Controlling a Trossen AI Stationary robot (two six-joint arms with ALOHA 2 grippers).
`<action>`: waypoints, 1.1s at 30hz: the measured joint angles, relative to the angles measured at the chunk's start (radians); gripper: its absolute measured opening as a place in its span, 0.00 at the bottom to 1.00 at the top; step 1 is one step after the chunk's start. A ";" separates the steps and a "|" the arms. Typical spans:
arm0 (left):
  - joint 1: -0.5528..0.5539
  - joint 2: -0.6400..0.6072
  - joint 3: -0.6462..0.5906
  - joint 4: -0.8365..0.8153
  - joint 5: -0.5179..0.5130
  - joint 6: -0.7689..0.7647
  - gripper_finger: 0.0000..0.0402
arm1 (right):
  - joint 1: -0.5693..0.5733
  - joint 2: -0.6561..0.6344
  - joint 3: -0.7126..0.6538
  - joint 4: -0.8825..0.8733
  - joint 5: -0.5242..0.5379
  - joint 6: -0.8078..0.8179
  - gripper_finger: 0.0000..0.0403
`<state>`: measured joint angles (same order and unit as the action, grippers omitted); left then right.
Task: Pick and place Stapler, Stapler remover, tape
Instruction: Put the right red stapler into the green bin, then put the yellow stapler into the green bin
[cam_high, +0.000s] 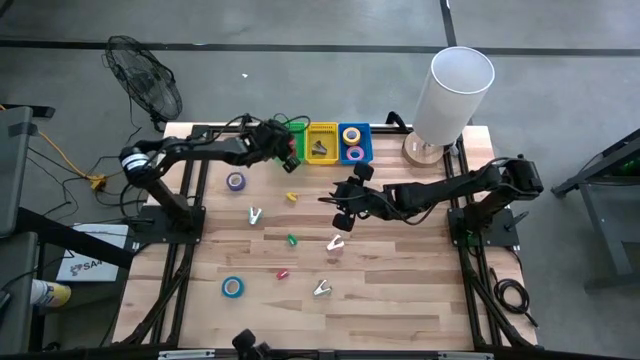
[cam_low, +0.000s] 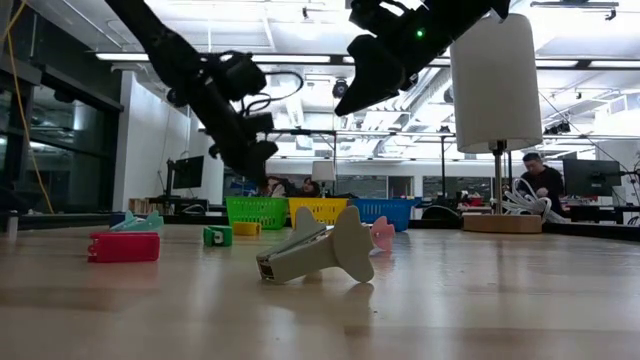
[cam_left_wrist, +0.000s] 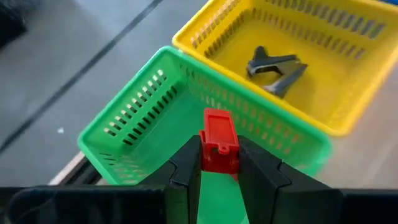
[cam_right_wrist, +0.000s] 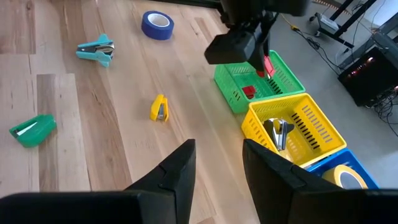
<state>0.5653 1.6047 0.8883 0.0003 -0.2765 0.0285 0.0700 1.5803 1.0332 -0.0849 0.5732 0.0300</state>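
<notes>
My left gripper (cam_left_wrist: 219, 163) is shut on a small red stapler (cam_left_wrist: 218, 140) and hangs over the green basket (cam_left_wrist: 143, 118) at the table's far edge; it also shows in the high view (cam_high: 287, 148). Another red piece (cam_right_wrist: 249, 92) lies in that basket. Beside it, the yellow basket (cam_high: 321, 143) holds a dark stapler remover (cam_left_wrist: 275, 67), and the blue basket (cam_high: 353, 143) holds tape rolls. My right gripper (cam_right_wrist: 217, 165) hovers open over mid-table (cam_high: 345, 205), nothing between its fingers. A purple tape (cam_high: 236, 181) and a blue tape (cam_high: 232, 287) lie flat on the wood. My left gripper pinches the red stapler's rear part (cam_left_wrist: 217, 158) between its two fingers, which lie on its two sides. The stapler's other end sticks out past the fingertips. The fingers slant down from the table's left. The stapler is lifted clear, above the green basket's inside.
Loose on the table lie a yellow stapler (cam_high: 292, 197), a green stapler (cam_high: 292, 240), a red stapler (cam_high: 283, 271) and pale stapler removers (cam_high: 255, 215) (cam_high: 335, 243) (cam_high: 321, 288). A white lamp (cam_high: 455, 85) stands at the far right corner.
</notes>
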 joint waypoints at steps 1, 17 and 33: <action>0.013 0.008 0.000 -0.001 0.011 -0.010 0.20 | 0.000 0.000 0.000 0.000 0.000 0.000 0.31; 0.063 0.057 0.000 -0.003 0.124 -0.060 0.21 | 0.000 0.000 0.000 -0.001 -0.002 0.014 0.31; 0.063 0.021 0.035 -0.134 0.220 0.076 0.50 | 0.000 0.000 0.000 -0.056 -0.028 0.023 0.31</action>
<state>0.6285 1.6253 0.9234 -0.1340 -0.0563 0.1041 0.0700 1.5803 1.0332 -0.1407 0.5449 0.0526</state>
